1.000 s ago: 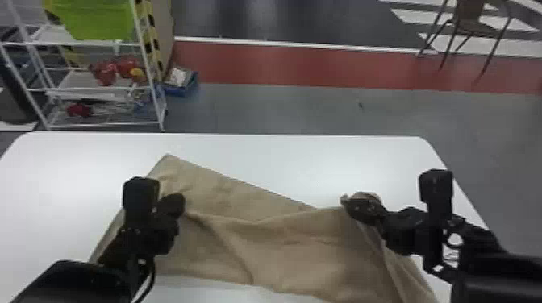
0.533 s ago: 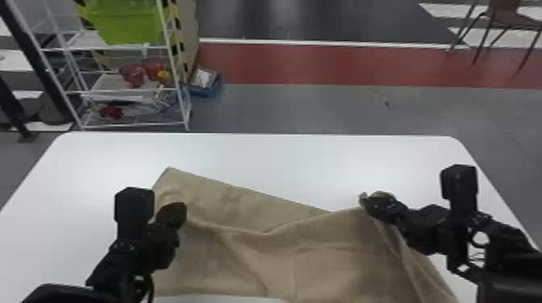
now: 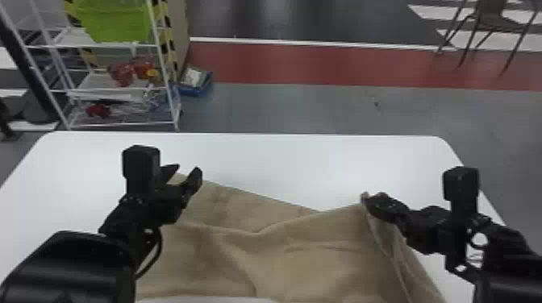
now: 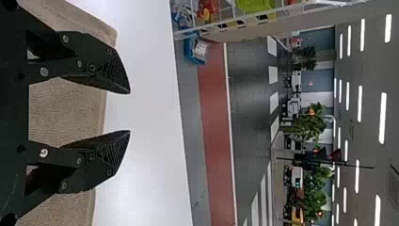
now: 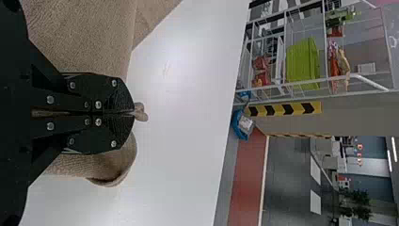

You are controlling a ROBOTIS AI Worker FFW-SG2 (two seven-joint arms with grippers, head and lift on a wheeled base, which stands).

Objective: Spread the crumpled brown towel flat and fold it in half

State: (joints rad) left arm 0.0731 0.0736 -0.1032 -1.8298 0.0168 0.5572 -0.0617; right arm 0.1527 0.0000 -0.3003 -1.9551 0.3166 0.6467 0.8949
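Left gripper gapes over brown towel; right gripper pinches it; blue bin holds pale item.

From the head I look forward and down over the table; both wrist views, turned sideways, face outward across it from closer in. All share the rack.

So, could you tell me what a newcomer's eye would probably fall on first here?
Probably the brown towel, spread wide and rumpled across the white table, with the right gripper pinching it on its right side. Next might come the left gripper, standing open near the towel's far left corner. Behind the table on the left, the bright green bin on the white rack also stands out.
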